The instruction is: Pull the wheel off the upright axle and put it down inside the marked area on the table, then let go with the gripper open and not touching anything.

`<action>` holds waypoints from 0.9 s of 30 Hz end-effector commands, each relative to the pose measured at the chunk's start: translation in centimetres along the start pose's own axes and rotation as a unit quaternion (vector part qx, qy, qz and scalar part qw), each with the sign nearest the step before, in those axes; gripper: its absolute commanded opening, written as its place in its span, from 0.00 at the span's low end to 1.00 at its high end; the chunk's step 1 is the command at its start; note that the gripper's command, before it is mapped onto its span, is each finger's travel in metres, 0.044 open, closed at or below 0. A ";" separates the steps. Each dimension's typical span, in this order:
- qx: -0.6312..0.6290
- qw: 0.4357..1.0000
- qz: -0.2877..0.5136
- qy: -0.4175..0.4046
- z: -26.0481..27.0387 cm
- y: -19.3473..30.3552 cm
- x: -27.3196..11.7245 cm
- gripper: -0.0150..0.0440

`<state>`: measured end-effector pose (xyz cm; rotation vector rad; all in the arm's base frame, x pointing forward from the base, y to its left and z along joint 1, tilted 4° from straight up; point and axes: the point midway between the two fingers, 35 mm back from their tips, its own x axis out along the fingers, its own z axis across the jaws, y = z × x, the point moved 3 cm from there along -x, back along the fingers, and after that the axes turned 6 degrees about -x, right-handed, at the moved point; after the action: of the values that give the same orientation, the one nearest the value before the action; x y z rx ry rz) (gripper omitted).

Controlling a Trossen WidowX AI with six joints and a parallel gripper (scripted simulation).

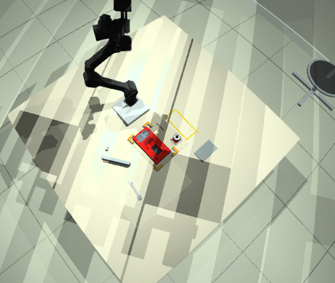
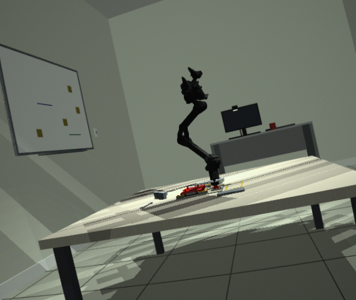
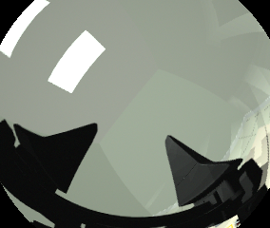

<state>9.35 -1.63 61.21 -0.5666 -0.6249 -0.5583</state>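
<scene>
Sunlit cream table (image 1: 252,128) (patchy shadows) in grey-green room with whiteboard (image 2: 45,103)

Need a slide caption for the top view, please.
Wheel on its axle beside the yellow marked area; arm's open gripper far off.

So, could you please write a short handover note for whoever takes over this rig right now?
Gripper: open and holding nothing. The arm is raised high above the table with the fingers pointing up, away from the work.
Wheel: on its upright axle, on the small red stand beside the red fixture.
Marked area: the yellow outline right next to the wheel, with nothing inside it.
Done: nothing yet.
Left: bring the gripper down over the wheel, grip it, pull it straight up off the axle, set it inside the outline, then open and back away.
</scene>
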 end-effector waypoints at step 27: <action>-0.268 0.957 0.097 -0.051 0.6 13.7 2.8 0.76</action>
<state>18.11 6.82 59.80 -1.0977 -0.5248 -0.5345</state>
